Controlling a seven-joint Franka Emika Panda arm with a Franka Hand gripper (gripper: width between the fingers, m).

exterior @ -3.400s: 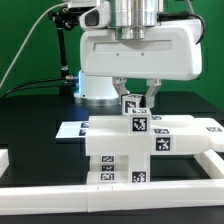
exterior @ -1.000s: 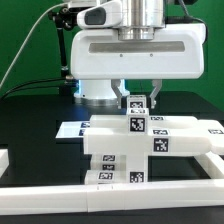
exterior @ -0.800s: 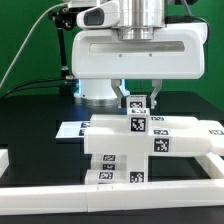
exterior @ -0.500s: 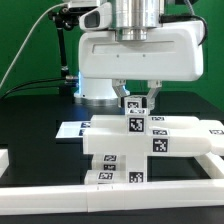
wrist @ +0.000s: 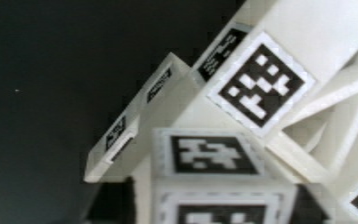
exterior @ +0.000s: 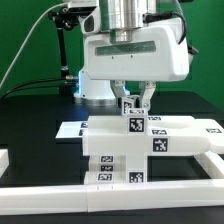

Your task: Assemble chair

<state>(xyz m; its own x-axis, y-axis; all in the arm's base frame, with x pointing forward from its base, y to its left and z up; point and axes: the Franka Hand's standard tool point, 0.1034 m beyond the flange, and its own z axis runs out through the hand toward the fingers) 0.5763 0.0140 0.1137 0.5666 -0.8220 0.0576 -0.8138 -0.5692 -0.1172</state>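
Gripping a small tagged chair part (exterior: 131,104) between nearly closed fingers, the gripper (exterior: 133,101) hovers over the partly built chair (exterior: 130,150) near the table's front rail (exterior: 60,200); slight misalignment could jam it.

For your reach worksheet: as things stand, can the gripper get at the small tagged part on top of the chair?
Probably yes. The gripper hangs right over the chair, one finger on each side of the small tagged part, and nothing stands between them.
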